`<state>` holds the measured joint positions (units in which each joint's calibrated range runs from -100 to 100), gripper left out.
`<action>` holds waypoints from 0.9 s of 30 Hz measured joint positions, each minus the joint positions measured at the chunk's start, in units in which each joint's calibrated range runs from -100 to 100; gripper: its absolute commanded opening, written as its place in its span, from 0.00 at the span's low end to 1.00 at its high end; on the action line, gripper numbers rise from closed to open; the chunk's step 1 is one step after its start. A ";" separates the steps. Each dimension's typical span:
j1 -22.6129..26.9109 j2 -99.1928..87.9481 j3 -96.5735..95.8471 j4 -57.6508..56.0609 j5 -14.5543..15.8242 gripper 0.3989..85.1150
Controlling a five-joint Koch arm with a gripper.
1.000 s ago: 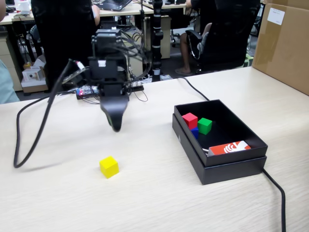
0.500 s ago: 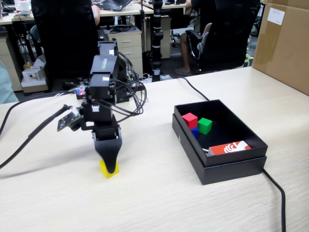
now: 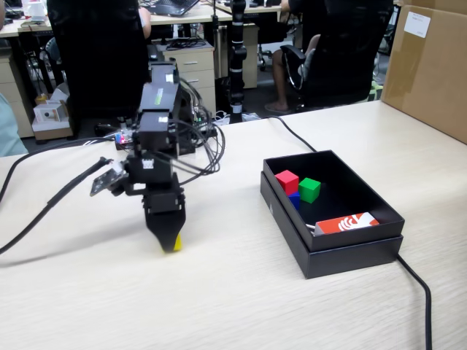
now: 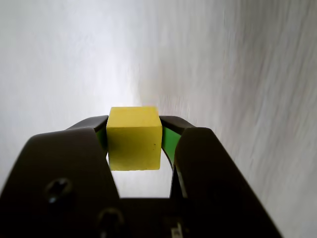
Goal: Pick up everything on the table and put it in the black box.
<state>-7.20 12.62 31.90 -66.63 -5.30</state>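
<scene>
In the wrist view the yellow cube sits squeezed between both jaws of my gripper, which is shut on it just above the table. The fixed view shows my gripper pointing down at the left, with only a sliver of the yellow cube showing beside the black finger. To the right stands the black box. Inside it lie the red cube, the green cube and the blue cube, partly hidden between them.
An orange-and-white card lies in the box's near end. Black cables trail across the table's left side, and another cable runs from the box to the front right. A brown cardboard box stands far right.
My gripper came down from above the table onto the yellow cube, then closed on it and shifted slightly; the cube now shows only as a sliver behind the finger.
</scene>
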 measured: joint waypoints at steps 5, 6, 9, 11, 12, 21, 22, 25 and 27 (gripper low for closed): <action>8.69 -23.95 -4.47 0.08 4.10 0.08; 10.16 -26.15 -4.56 0.08 4.69 0.08; 15.97 -29.90 -4.56 0.00 7.42 0.08; 19.68 -30.03 -4.66 0.00 9.08 0.08; 20.95 -29.26 -4.66 0.00 9.72 0.08; 24.03 -7.90 5.11 -0.70 13.43 0.09; 24.22 -6.21 5.20 -0.70 13.72 0.09; 24.57 -4.79 5.20 -0.70 14.16 0.09; 24.96 -3.88 5.20 -0.70 14.60 0.10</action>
<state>17.75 8.74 37.11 -67.32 9.30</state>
